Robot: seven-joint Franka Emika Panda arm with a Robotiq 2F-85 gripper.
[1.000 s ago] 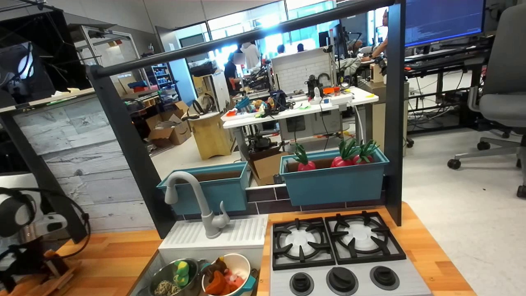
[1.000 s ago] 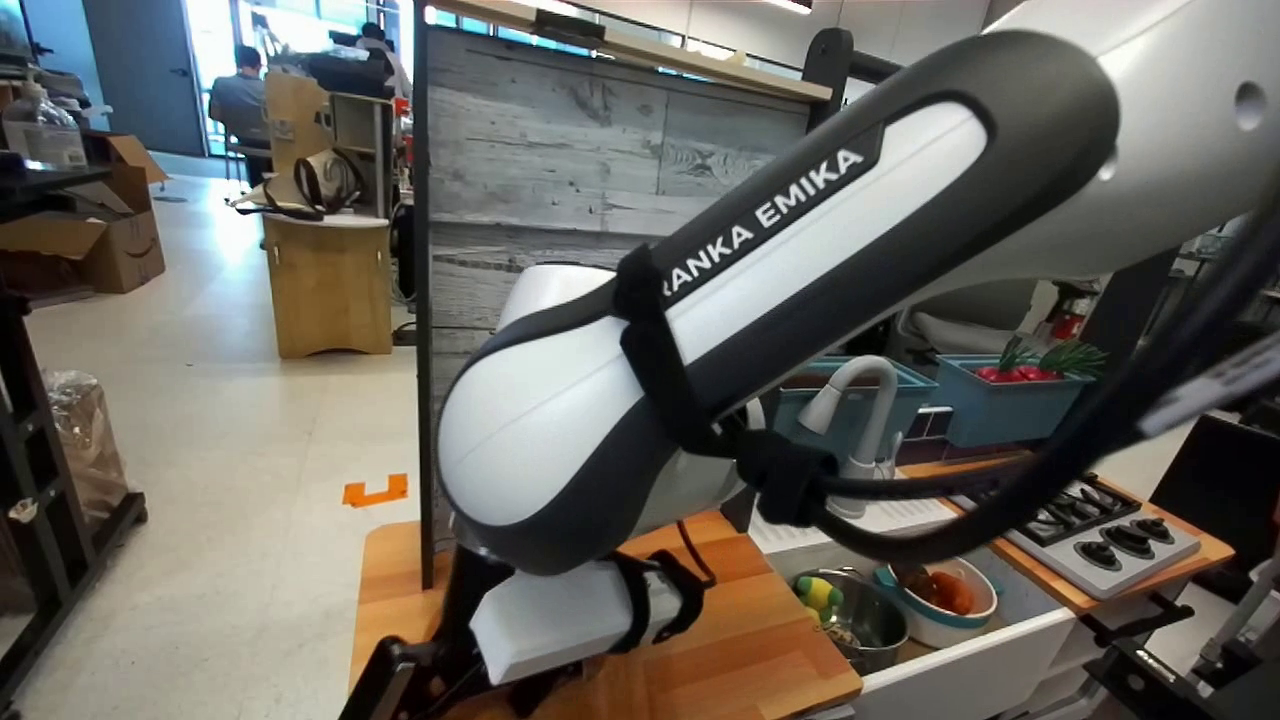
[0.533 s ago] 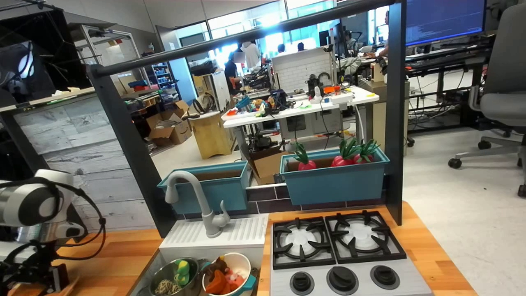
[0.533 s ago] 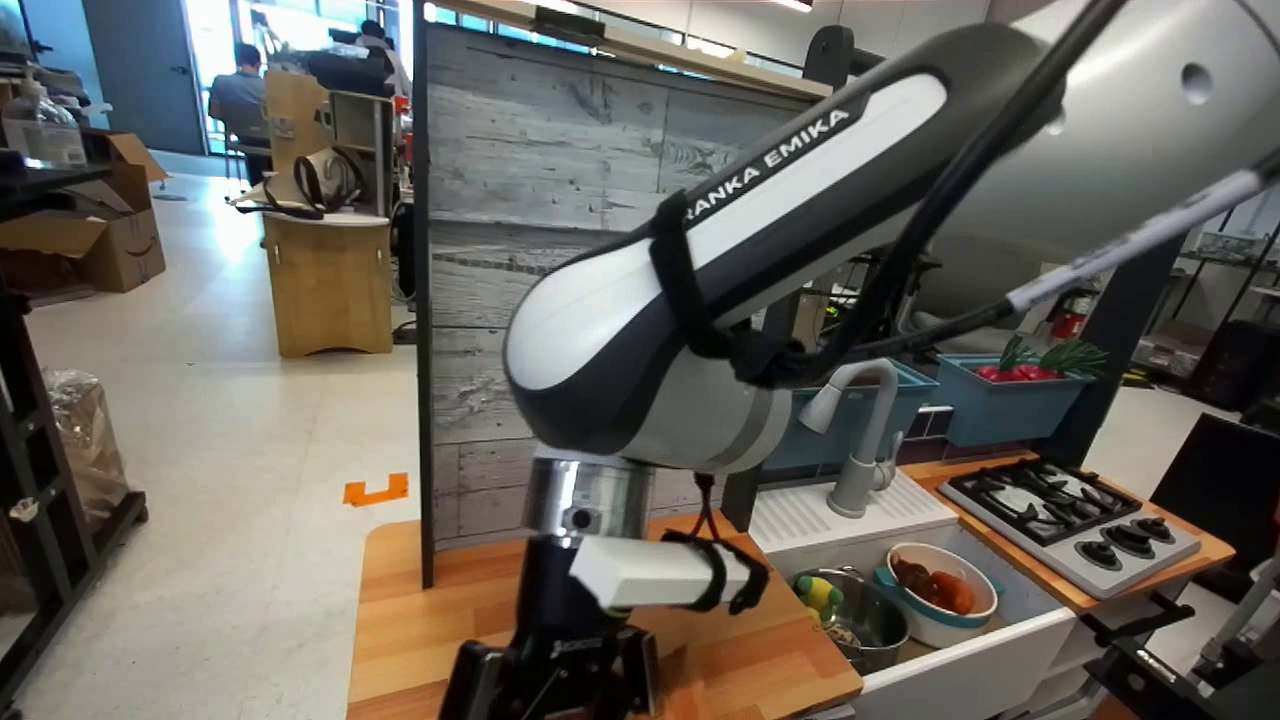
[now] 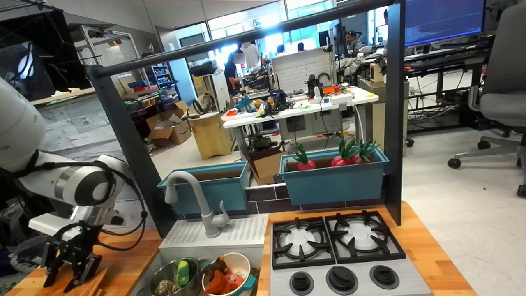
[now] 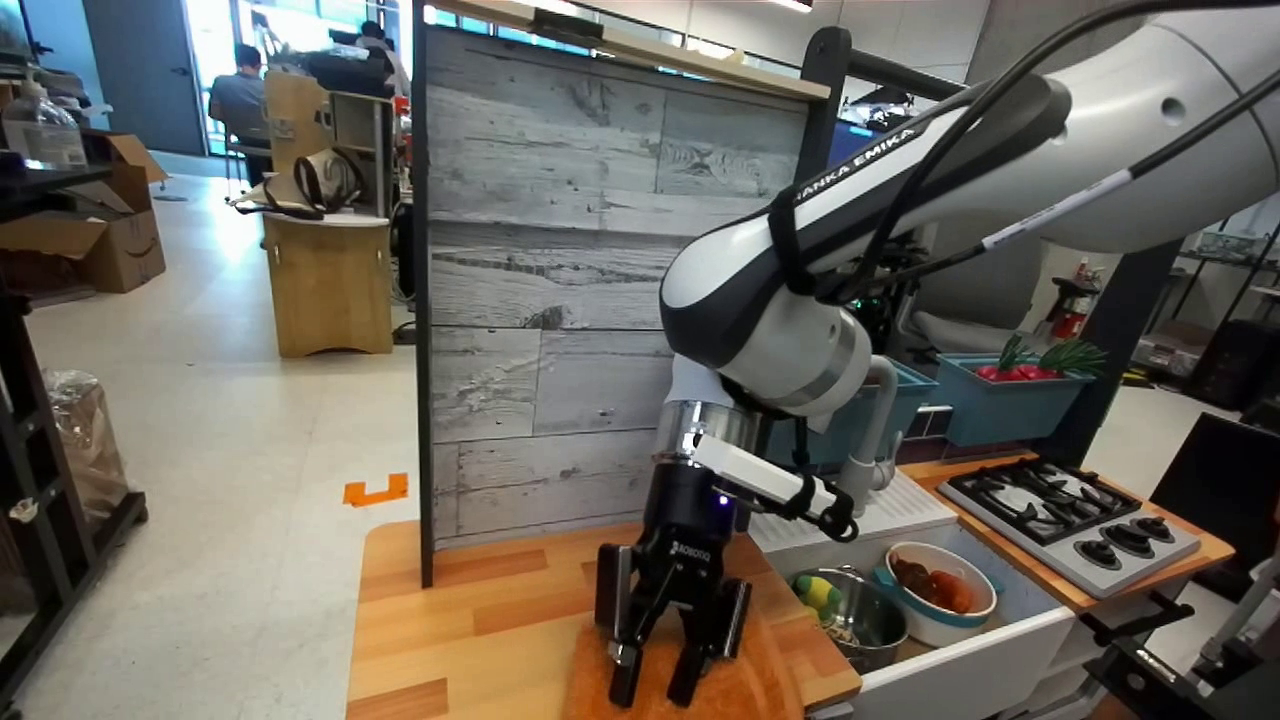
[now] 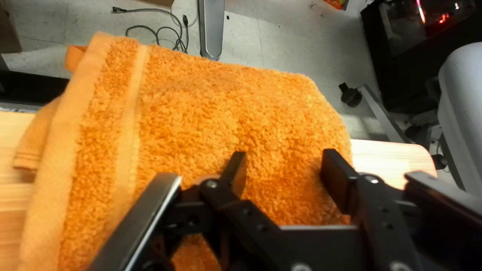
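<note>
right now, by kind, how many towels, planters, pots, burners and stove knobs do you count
Towel: 1
Planters: 2
Pots: 2
Burners: 2
Stove knobs: 3
Total: 10

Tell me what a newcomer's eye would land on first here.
Most likely the bright orange towel, filling much of the wrist view, with the open end effector over it. Next, perhaps, the white-and-black arm arched over the wooden counter in both exterior views. Then the red radishes in the teal planter behind the stove.
</note>
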